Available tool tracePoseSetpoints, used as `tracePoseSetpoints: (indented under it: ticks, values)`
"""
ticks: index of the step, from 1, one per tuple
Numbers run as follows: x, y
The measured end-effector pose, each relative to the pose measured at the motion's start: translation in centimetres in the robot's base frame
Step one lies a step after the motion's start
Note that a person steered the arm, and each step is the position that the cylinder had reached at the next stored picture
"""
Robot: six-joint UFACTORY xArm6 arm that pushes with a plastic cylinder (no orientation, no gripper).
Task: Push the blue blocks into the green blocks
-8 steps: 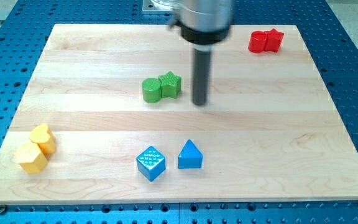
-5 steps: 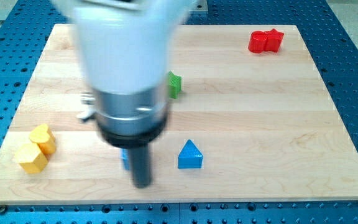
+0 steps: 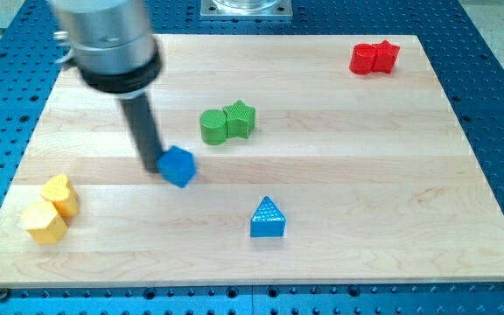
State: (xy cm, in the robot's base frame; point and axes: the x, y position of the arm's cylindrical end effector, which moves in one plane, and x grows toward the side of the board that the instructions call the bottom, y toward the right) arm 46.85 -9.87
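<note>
My tip (image 3: 150, 167) rests on the board just to the left of a blue cube (image 3: 178, 166), touching or nearly touching its left side. The cube lies below and to the left of two green blocks: a green cylinder (image 3: 213, 127) and a green star (image 3: 241, 119), which sit side by side near the board's middle. A blue triangular block (image 3: 268, 218) sits lower, toward the view's bottom, apart from the others.
Two red blocks (image 3: 374, 58) sit at the view's top right. Two yellow blocks (image 3: 51, 208) sit at the bottom left near the edge of the wooden board (image 3: 409, 175). A blue perforated table surrounds the board.
My tip swung from right of the green blocks down to the blue cube, then up and left. The blue cube moved from the bottom up toward the green blocks. The blue triangle stayed.
</note>
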Motion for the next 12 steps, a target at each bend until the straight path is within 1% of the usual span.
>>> tracePoseSetpoints:
  ticks: [1,2,3,4,5,6,7,8,9,10,11,12]
  values:
    - [2.5,-2.4]
    - [6.8,-3.8]
    - [3.6,4.5]
    - [1.6,9.9]
    - [4.3,12.2]
    - [6.2,20.2]
    - [10.8,14.2]
    - [5.3,8.0]
    - [8.0,9.1]
    - [12.6,8.4]
    - [8.1,2.6]
    - [2.7,3.6]
